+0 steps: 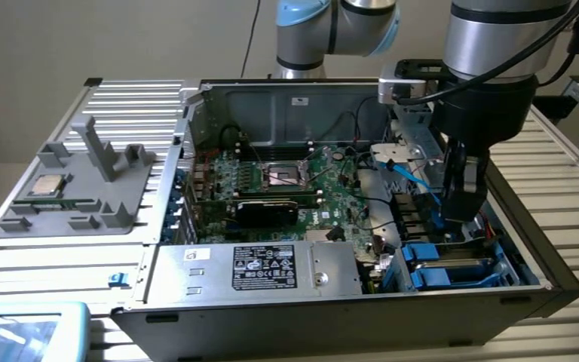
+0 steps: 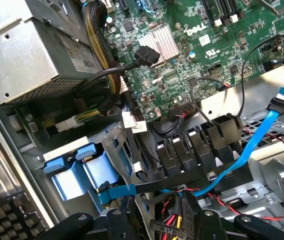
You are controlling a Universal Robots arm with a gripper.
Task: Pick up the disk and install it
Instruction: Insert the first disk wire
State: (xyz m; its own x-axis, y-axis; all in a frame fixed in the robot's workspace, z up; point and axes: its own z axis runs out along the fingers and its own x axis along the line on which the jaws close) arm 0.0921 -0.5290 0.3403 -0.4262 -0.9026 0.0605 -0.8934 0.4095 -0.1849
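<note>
Already — disk [image 1: 451, 271] sits inside case [image 1: 320, 328].

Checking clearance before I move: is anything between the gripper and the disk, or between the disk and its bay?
The disk already lies in its bay, so nothing blocks that. The gripper hangs close above it with nothing solid between; a blue cable runs past the gripper to the disk's edge.

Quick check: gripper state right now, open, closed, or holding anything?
Gripper: part open. It hangs low inside the computer case, just above the disk lying in its blue bracket in the drive bay.
</note>
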